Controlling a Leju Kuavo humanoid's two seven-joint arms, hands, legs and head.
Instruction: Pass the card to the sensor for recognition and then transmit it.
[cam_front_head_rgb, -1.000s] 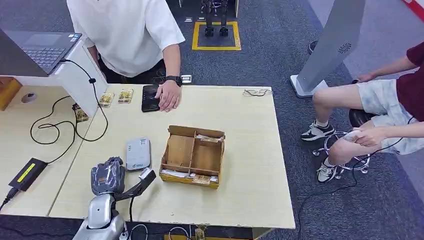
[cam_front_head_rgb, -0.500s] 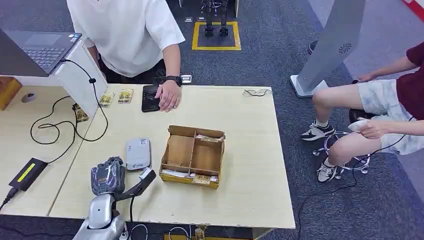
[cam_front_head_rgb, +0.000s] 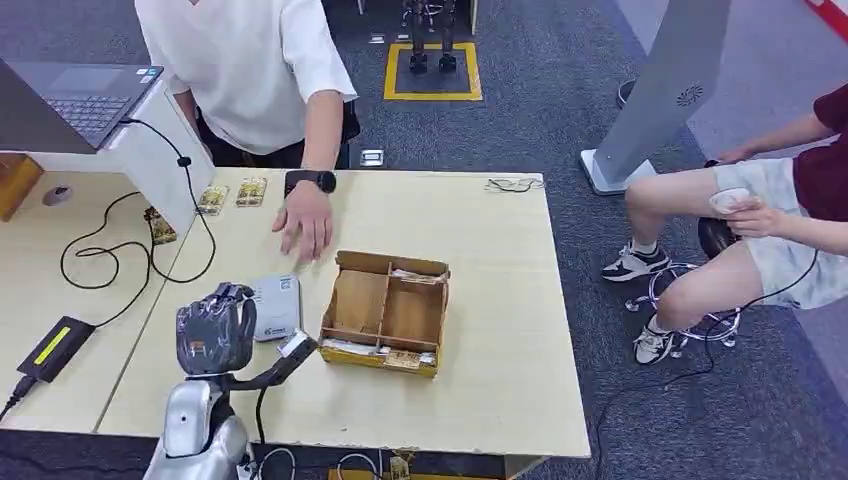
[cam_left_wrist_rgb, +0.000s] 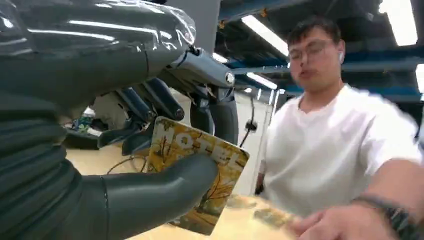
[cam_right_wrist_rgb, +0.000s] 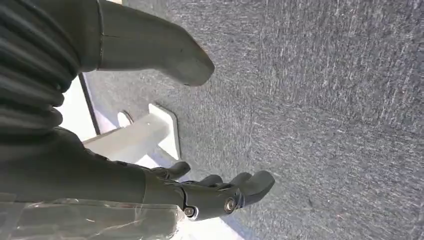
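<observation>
Far left on the pale wooden tabletop (cam_front_head_rgb: 480, 330): a black power brick with a yellow label (cam_front_head_rgb: 55, 346) and looping black cable.

Next, low in the head view, the silver left hand (cam_front_head_rgb: 213, 335), raised just above the tabletop edge, fingers (cam_left_wrist_rgb: 150, 97) and thick grey thumb clamped on a yellow card printed with autumn leaves and the word HOTEL (cam_left_wrist_rgb: 200, 175). Card upright in the pinch, clear of any surface, plainly seen from the left wrist.

Just beside that hand, toward the middle: a flat white-grey card sensor with rounded corners (cam_front_head_rgb: 276, 305), lying flat, partly hidden by the hand in the head view. Card apart from it; whether directly over it, impossible to tell.

Beyond, a person in a white shirt, one hand (cam_front_head_rgb: 303, 221) spread over the tabletop near the sensor.

Right of the sensor: an open brown cardboard box with dividers (cam_front_head_rgb: 386, 312), more cards tucked along its edges.

Right hand (cam_right_wrist_rgb: 220, 192) hanging beside the body over grey carpet, fingers loosely apart, holding nothing.

Judged progress: card picked up and gripped; presenting to the sensor already done; handing over to the waiting person left to do.
</observation>
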